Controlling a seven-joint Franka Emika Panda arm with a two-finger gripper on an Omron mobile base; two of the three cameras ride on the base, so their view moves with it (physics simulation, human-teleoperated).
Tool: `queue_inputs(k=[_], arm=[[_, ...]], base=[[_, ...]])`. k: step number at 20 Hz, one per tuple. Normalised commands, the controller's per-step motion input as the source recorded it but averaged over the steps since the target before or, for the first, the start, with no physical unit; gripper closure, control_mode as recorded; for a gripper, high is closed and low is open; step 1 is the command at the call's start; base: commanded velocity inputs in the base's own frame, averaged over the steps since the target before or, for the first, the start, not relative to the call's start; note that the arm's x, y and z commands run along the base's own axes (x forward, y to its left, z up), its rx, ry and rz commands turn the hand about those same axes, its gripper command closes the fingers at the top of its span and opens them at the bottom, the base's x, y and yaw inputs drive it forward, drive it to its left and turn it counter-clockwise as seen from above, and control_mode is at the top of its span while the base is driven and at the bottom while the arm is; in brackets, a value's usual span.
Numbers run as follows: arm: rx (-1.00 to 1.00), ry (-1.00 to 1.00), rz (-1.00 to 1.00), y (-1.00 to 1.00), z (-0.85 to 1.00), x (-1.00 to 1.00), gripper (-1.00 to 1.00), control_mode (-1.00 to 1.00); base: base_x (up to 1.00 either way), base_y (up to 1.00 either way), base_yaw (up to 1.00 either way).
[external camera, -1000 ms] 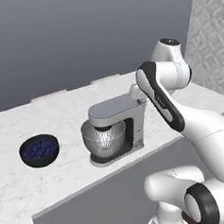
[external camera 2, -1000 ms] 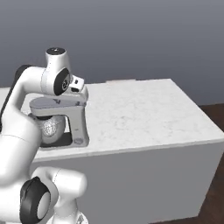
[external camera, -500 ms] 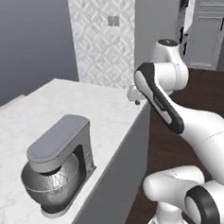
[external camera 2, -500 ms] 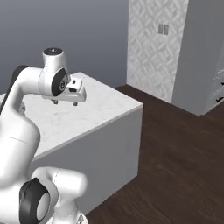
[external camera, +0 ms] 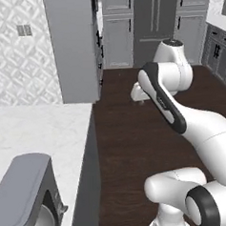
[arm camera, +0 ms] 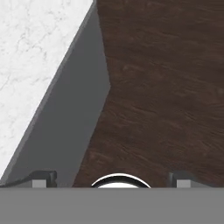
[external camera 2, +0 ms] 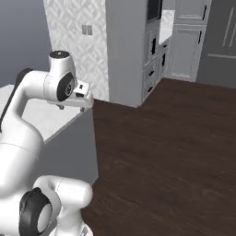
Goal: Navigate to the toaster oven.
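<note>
Navigation is calling for patience: I am carrying my gripper (arm camera: 111,177) parted and empty over the counter (external camera: 39,129) corner, looking for the toaster oven beyond my sight.

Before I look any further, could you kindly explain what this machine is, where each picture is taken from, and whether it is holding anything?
This is a white robot arm on a base that can drive, in a rendered kitchen. Two pictures come from cameras on the base, behind the arm to its left and right. The third comes from a camera on the hand, looking along the gripper; its two finger tips stand apart with nothing between them. Below the hand you see a corner of the white marble counter, its grey side and the dark wood floor. The left base view also shows a grey stand mixer on that counter and tall grey cabinets ahead.
</note>
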Motion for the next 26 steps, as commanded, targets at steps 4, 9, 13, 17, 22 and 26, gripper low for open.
queue_inputs(k=[4,9,13,17,22,26], arm=[[0.00,0.00,0.00,0.00,0.00,0.00,-1.00,1.00],[0.00,0.00,0.00,0.00,0.00,0.00,-1.00,1.00],[0.00,0.00,0.00,0.00,0.00,0.00,-1.00,1.00],[0.00,0.00,0.00,0.00,0.00,0.00,-1.00,1.00],[0.00,0.00,0.00,0.00,0.00,0.00,-1.00,1.00],[0.00,0.00,0.00,0.00,0.00,0.00,-1.00,1.00]], base=[[0.59,-0.12,-0.58],[0.60,-0.08,-0.55],[0.83,-0.11,-0.48],[0.98,-0.22,-0.49],[1.00,-0.06,-0.48],[1.00,0.00,-0.34]])
